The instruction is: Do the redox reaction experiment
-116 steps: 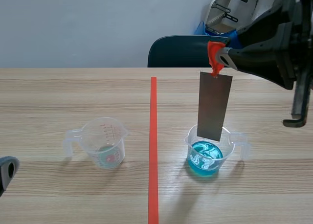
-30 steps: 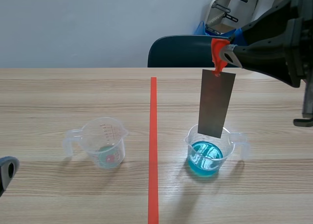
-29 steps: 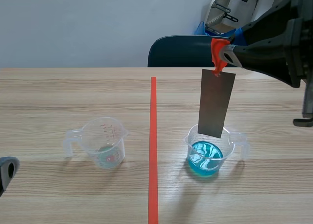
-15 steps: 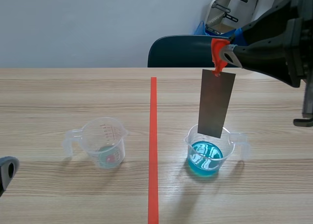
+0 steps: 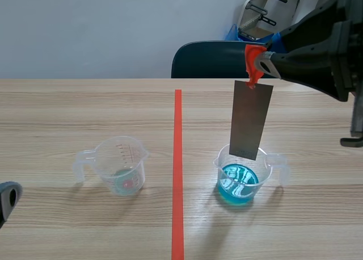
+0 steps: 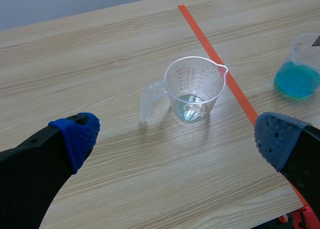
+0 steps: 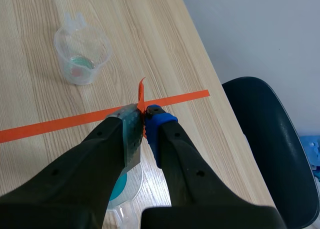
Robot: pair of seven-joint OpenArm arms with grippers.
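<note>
We count two clear plastic measuring cups: the blue-filled cup [image 5: 222,168] and the nearly empty cup [image 5: 108,158]. Plus one flat grey metal strip [image 5: 250,120], one orange-red clip [image 5: 252,64], and one dark blue chair [image 5: 212,59].

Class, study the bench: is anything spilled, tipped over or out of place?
Nothing stands out. The left beaker and the blue-liquid beaker stand upright, no spill visible. The metal strip hangs slightly tilted from the right gripper.
</note>
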